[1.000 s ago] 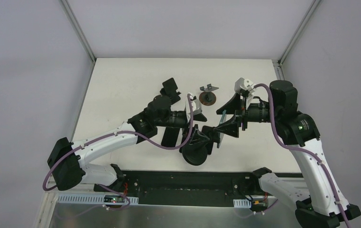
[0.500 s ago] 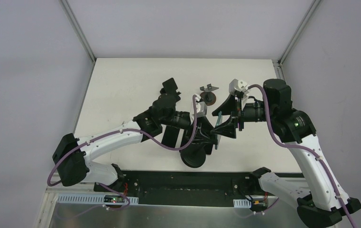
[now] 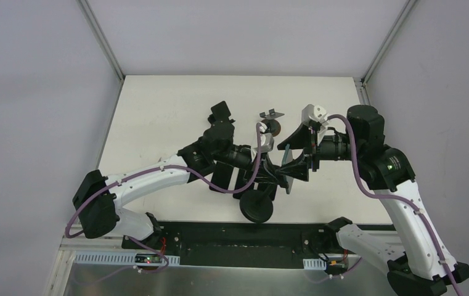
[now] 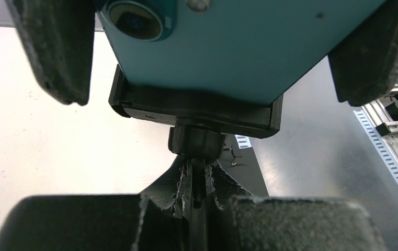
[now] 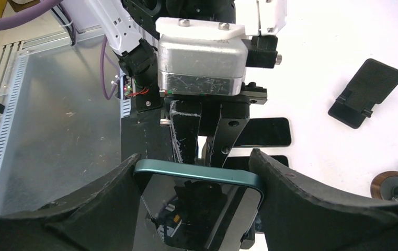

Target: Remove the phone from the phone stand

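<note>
A teal phone (image 3: 288, 165) stands in the black phone stand, whose round base (image 3: 257, 208) hangs in the air near the table's front edge. My right gripper (image 3: 297, 161) is shut on the phone, one pad against each long edge. The right wrist view shows the phone (image 5: 202, 204) between my right gripper (image 5: 199, 178) pads. My left gripper (image 3: 270, 174) is shut on the stand's thin neck below the cradle. In the left wrist view the phone's back (image 4: 249, 47) sits in the cradle (image 4: 196, 112) above my left gripper (image 4: 196, 183).
A folded black stand (image 3: 222, 114) lies at the back left of the arms. A small metal stand on a brown round base (image 3: 271, 126) is behind the grippers. Black phones (image 3: 220, 177) lie flat under the left arm. A black mat (image 3: 244, 240) lines the near edge.
My left gripper has moved right and closed on the stand's neck. The right gripper has stayed on the phone, shifting only a little.
</note>
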Motion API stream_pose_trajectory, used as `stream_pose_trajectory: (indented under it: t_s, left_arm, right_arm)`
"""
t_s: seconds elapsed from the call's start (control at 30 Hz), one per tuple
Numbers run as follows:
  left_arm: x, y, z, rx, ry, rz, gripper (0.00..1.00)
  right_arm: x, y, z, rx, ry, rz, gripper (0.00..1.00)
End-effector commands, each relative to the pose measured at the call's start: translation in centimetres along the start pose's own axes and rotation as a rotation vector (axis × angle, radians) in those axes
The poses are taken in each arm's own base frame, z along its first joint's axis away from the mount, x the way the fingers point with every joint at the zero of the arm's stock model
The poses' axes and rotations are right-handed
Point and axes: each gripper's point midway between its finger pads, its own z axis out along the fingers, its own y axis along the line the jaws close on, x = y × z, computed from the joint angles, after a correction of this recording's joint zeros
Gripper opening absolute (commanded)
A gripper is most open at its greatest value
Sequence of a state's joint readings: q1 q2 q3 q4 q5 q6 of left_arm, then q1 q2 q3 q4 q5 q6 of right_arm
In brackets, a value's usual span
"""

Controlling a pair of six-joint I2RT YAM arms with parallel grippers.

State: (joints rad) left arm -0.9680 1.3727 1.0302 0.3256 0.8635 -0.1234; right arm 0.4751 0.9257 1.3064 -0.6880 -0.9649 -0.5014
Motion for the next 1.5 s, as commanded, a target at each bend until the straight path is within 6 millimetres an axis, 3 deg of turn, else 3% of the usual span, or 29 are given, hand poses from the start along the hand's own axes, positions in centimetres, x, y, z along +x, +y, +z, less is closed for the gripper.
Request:
stream_pose_trajectory:
  t_s: [0.0, 0.1, 0.13, 0.37, 0.8, 0.9, 1.1, 1.27, 1.37, 1.47]
  left_arm:
    - [-3.5, 0.0, 0.0, -0.030, -0.088, 0.055, 0.00]
    - [-3.4, 0.2, -0.3, -0.053, -0.093, 0.066, 0.00]
    - [-3.3, 0.2, -0.4, -0.058, -0.094, 0.068, 0.00]
    - [-3.2, 0.1, -1.1, -0.085, -0.103, 0.070, 0.00]
    - [-1.5, 1.6, -4.2, -0.312, -0.141, 0.026, 0.00]
    - [-1.2, 2.9, -5.9, -0.449, -0.168, -0.015, 0.00]
    - [-0.6, 6.2, -11.1, -0.802, -0.242, -0.089, 0.00]
    - [-0.4, 7.4, -14.7, -1.008, -0.279, -0.145, 0.00]
    - [-0.4, 7.6, -15.6, -1.057, -0.272, -0.165, 0.00]
    - [-0.3, 7.2, -15.2, -1.034, -0.244, -0.162, 0.00]
  right_arm:
    - [-2.1, 1.3, -0.6, -0.009, -0.082, -0.062, 0.73]
    - [-1.5, 1.2, -0.7, 0.008, -0.070, -0.044, 0.96]
    - [-1.3, 1.2, -0.8, 0.017, -0.067, -0.039, 0.99]
    - [0.0, 1.3, -1.0, 0.048, -0.061, -0.035, 0.99]
    - [2.1, 0.1, -0.9, 0.137, -0.119, -0.059, 0.99]
    - [2.3, -0.8, -1.1, 0.199, -0.140, -0.063, 0.99]
    - [2.7, -1.2, -1.6, 0.255, -0.151, -0.049, 0.99]
    - [2.8, -1.5, -1.5, 0.275, -0.171, -0.019, 0.99]
    - [3.0, -1.5, -1.3, 0.267, -0.176, -0.007, 0.99]
    - [3.1, -1.3, -1.2, 0.251, -0.172, -0.002, 0.99]
